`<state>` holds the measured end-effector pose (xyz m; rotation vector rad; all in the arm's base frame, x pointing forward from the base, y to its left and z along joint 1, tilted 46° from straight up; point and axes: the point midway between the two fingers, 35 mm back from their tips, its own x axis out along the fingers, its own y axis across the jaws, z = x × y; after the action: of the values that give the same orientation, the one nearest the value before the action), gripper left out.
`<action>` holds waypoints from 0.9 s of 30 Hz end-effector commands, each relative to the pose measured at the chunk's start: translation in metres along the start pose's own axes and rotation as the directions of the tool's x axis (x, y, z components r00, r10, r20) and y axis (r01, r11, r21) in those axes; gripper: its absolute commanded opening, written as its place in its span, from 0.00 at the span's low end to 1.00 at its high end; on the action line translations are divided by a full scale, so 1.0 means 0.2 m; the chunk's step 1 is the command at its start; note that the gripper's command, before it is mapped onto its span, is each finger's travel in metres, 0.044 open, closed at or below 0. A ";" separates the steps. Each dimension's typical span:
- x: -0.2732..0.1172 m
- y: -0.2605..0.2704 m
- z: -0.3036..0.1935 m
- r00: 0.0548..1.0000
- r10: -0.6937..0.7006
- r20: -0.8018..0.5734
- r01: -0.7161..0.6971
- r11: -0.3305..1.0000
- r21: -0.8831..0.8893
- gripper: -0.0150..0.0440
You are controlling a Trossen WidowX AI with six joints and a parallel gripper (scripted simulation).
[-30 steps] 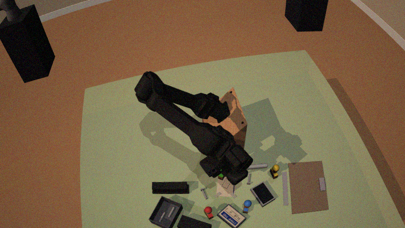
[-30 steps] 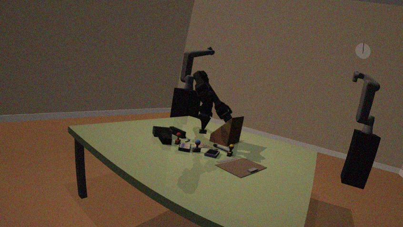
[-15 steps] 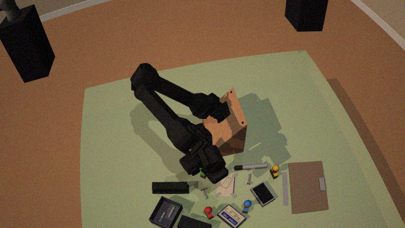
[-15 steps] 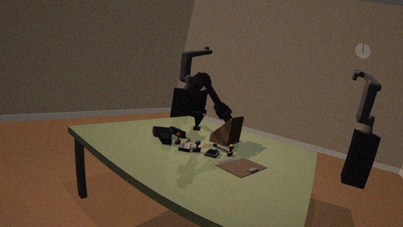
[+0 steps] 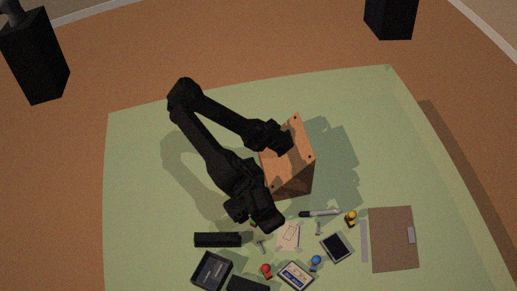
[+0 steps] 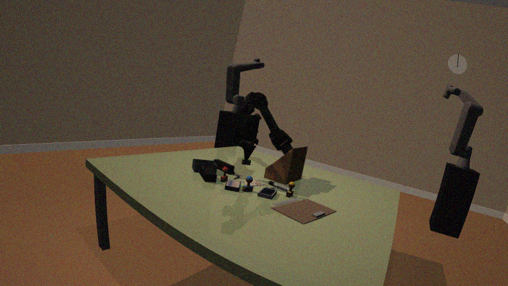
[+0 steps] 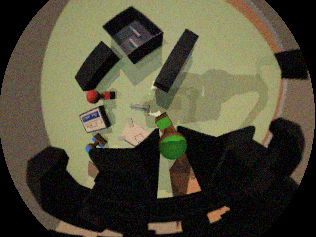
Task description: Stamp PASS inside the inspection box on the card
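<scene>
The end effector (image 5: pixel 255 219) (image 6: pixel 247 158) (image 7: pixel 167 130) is grasping the green stamp (image 5: pixel 253 223) (image 6: pixel 245 162) (image 7: pixel 173 145) above the worktop (image 5: pixel 140 224) (image 6: pixel 170 199) (image 7: pixel 62 69), to the side of the card (image 5: pixel 283 242) (image 6: pixel 256 183) (image 7: pixel 131 135), and beyond this card the open ink pad (image 5: pixel 335 247) (image 6: pixel 266 192) lies between the blue stamp (image 5: pixel 315 261) (image 6: pixel 248 182) (image 7: pixel 95 143) and the yellow one.

From my station I see dim light over tan walls (image 6: pixel 347 78) that meet in a corner, with a pale baseboard (image 6: pixel 71 143) along the orange-brown floor (image 5: pixel 140 50) (image 6: pixel 45 199). A round pale clock (image 6: pixel 457 64) hangs on one of them. The green table (image 5: pixel 368 115) (image 6: pixel 199 213) (image 7: pixel 220 54) stands on dark legs (image 6: pixel 101 213), its shadow lying on the floor. I make out two black pedestals (image 5: pixel 34 65) (image 5: pixel 392 19) (image 6: pixel 454 202) beyond it.
</scene>
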<state>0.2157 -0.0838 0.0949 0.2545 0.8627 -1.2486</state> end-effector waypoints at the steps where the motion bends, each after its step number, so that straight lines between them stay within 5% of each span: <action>1: 0.04 -0.01 0.00 1.000 -0.005 0.002 0.005 1.000 -0.007 0.25; 27: 0.25 -0.01 -0.01 1.000 -0.005 0.004 0.005 1.000 -0.007 0.25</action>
<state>0.2186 -0.1155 0.0662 0.2519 0.8563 -1.2506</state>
